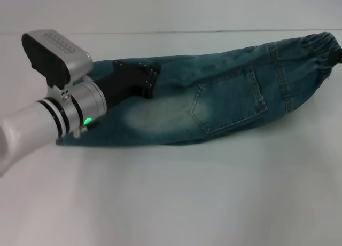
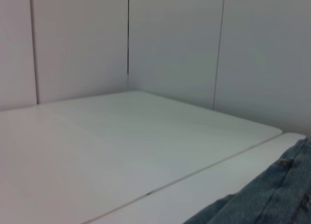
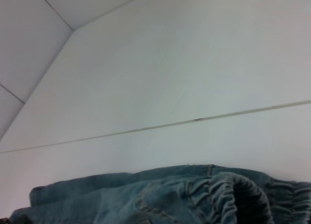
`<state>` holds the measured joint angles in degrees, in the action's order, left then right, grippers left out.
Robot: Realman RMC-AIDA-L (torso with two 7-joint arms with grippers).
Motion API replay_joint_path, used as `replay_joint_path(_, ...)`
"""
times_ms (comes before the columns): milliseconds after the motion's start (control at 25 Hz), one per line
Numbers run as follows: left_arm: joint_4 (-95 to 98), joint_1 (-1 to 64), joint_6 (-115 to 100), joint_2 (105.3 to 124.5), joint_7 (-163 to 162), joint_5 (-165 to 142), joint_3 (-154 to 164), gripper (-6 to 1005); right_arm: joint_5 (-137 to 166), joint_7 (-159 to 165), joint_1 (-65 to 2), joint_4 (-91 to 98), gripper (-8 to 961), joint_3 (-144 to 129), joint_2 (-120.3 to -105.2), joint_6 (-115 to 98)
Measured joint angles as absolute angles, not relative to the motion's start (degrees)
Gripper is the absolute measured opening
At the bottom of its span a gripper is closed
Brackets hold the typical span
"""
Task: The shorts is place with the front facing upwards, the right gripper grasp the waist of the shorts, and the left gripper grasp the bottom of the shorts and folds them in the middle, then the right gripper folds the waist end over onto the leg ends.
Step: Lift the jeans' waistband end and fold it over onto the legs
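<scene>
Denim shorts point(image 1: 214, 104) lie folded lengthwise on the white table point(image 1: 176, 198).
The left gripper point(image 1: 143, 79) is raised over the shorts' leg end, opposite the puckered waist point(image 1: 318, 51); whether its fingers are clenched I cannot tell. A dark sliver just beyond the waist may be the right gripper point(image 1: 336, 56).

Head view overhead; both wrist views low beside shorts point(image 1: 214, 102).

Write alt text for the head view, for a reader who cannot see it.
Denim shorts, already folded lengthwise, lie across a white table with the puckered elastic waist at the far right. The left gripper, on a silver wrist with a green light, is raised over the leg end at the left; the right gripper is barely visible at the waist.
</scene>
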<state>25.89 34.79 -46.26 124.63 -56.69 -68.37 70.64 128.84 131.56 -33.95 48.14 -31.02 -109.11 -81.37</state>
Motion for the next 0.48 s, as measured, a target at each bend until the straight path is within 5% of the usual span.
replay_joint_path(480, 17.8, 37.9, -46.3, 124.63, -44.6, -49.9, 77.9, 1, 124.2, 136.4, -36.7, 56.4, 92, -30.6, -109.36, -89.8)
